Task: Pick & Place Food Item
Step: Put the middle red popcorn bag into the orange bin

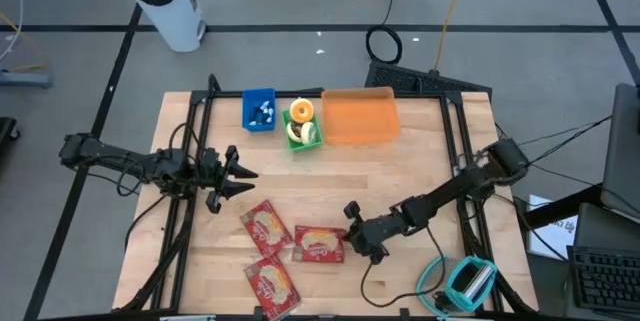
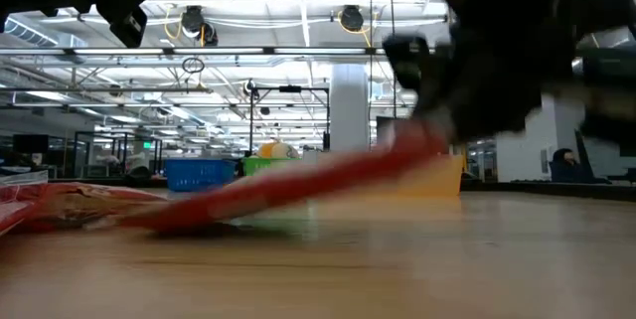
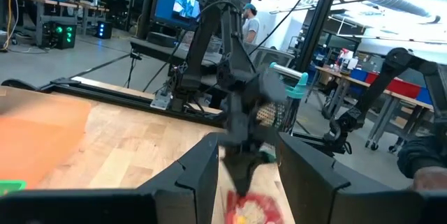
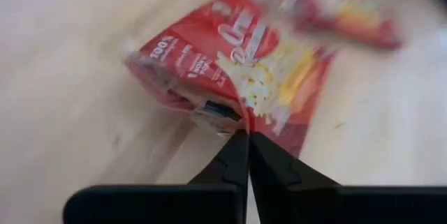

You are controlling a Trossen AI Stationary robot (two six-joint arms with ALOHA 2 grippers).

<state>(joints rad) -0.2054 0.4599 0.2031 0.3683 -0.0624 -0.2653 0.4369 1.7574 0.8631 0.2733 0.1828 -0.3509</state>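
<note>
Right hand (image 1: 352, 235) is pinched closed on the edge of the middle red snack packet (image 1: 319, 245), near the front edge of the bench (image 1: 420, 176); the packet tilts up off the wood in the low view. Two more red packets (image 1: 265, 226) lie beside it. Left hand (image 1: 240, 174) hovers half open, empty, toward the bench's left edge. Orange bin (image 1: 360, 116) sits at the back edge.
</note>
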